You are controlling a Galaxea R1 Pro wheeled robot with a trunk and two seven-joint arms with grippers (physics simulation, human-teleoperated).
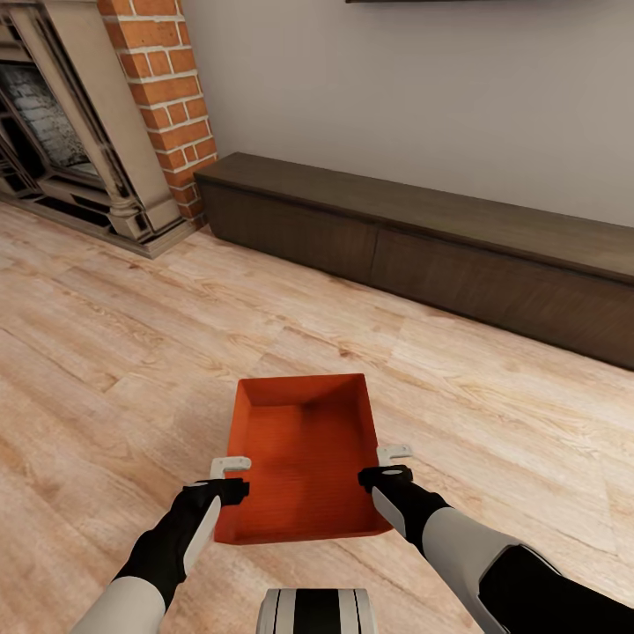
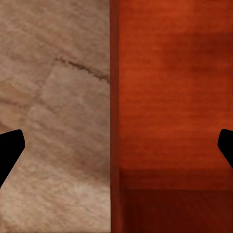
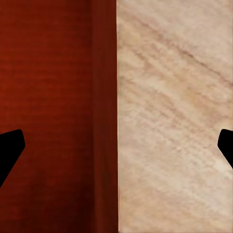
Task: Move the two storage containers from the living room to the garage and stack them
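Left gripper [image 1: 231, 475] jaws spread wide, straddling the left wall of the storage container [image 1: 304, 453]; in the left wrist view the two dark fingertips [image 2: 9, 150] sit far apart, one over the wood floor, one over the bin's inside, wall edge running between them, no contact visible. Right gripper [image 1: 390, 465] same setup on the right wall: jaws released, wide, fingertips [image 3: 10, 148] either side of the rim, one over orange interior, one over planks. Neither set is clenched on the wall. Both grippers sit toward the near end of the bin, roughly level with each other.

Storage container: orange-red, open-top, empty, upright; cannot tell from the head view whether it rests on the floor or is off it. Long axis runs near to far, near end close to the robot base [image 1: 317, 612]. One container in view.

Floor [image 1: 114, 352] is light wood plank, living room. Far side: long dark low cabinet [image 1: 423, 238] along the grey wall [image 1: 396, 88], well apart from the bin. Far left: brick column [image 1: 167, 97] and fireplace [image 1: 62, 132] with pale surround. Black-and-grey forearms come in from the near edge, left arm [image 1: 167, 546] and right arm [image 1: 458, 546].
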